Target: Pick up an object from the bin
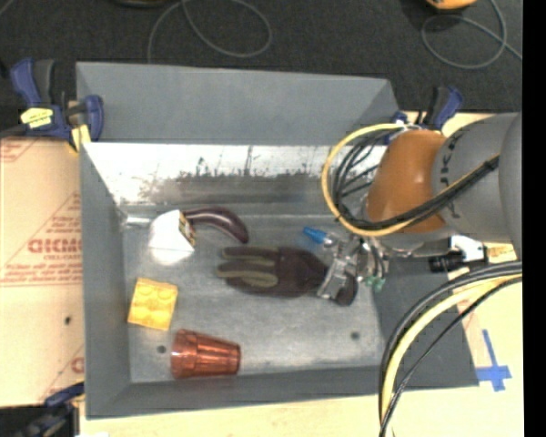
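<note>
The dark, brownish glove (268, 269), lying flat mid-bin, looked soft, light and floppy, and was probably best pinched at the bunched cuff at its right end, where the gripper (346, 279) sat low, whether open or closed I could not tell.

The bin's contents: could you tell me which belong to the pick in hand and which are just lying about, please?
In the job: gripper; dark glove nearest it, mid-bin.
Lying about: yellow block; copper cup; white dark-handled thing; blue bit.
</note>
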